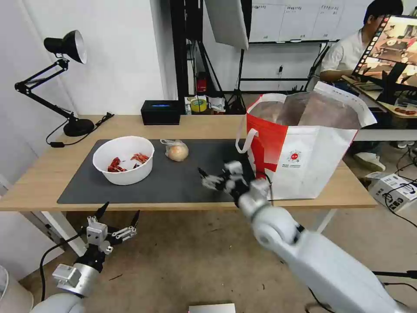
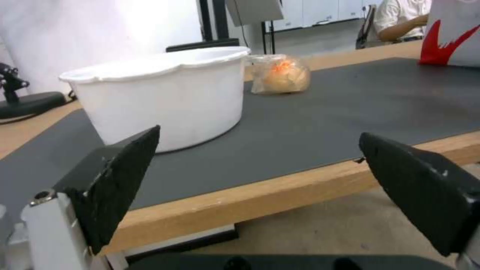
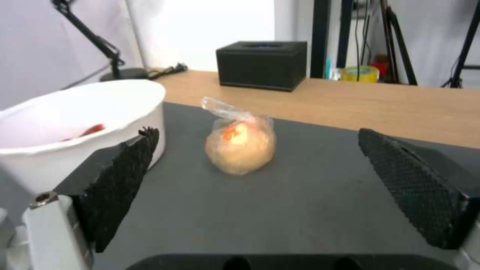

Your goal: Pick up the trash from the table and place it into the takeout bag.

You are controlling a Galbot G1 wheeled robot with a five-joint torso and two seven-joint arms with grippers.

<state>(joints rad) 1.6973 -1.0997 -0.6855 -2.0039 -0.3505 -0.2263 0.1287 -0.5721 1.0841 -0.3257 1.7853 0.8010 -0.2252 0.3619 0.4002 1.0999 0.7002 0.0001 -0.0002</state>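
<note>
Head view gives me the right claw [image 1: 207,177] hovering low over the dark mat [image 1: 191,182], fingers spread apart and holding nothing, with the takeout bag [image 1: 304,152] standing open just behind and beside its wrist. Ahead of that claw, a little off to its left, lies the clear bag with the tan bun [image 1: 176,151], and further left the white bowl [image 1: 124,160] with red shell scraps inside. Through the right wrist camera the bun bag [image 3: 240,144] sits nearly centred between my two black pads [image 3: 125,176], still apart from them, with the bowl's wall [image 3: 75,123] close by one finger. My left claw [image 1: 118,215] waits just above tabletop [image 1: 43,174] height, jaws wide apart too, looking across at the bowl [image 2: 165,97] from just off the front rim. I judge the bun bag to be light and soft: the film looks slippery and will crumple, and the bun will squash if I clamp hard. I would take it across the round body, low enough that the pads catch bread and not only loose plastic; the twisted top would likely slide out. The bowl looks stiff but thin, and tipping it would spill the scraps.
</note>
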